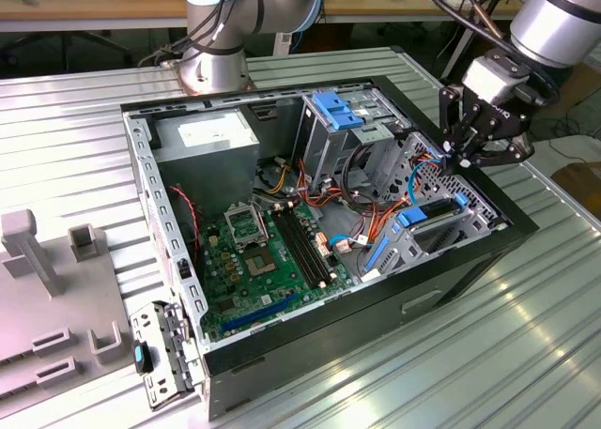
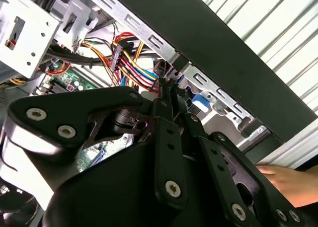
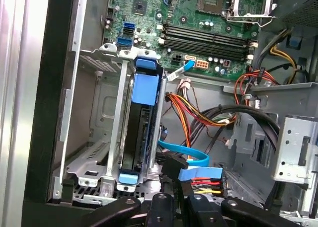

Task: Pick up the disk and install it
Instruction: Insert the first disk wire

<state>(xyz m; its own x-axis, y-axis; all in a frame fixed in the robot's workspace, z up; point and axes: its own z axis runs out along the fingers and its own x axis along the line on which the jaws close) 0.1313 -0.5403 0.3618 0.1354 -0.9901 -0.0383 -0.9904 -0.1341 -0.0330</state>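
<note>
Already seated, disk (image 3: 140, 118) upright in drive cage (image 3: 94, 132), tool (image 1: 467, 155) closed, holding something, above, no legible writing.

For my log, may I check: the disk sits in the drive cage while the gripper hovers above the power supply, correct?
Not quite. In the exterior view the gripper hovers above the drive cage, well apart from the power supply. The disk does sit in that cage.

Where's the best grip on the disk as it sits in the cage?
By the blue carrier rail along the disk's exposed edge, coming straight in through the case's open side: it stands on edge in the drive cage, whose walls cover both faces.
</note>
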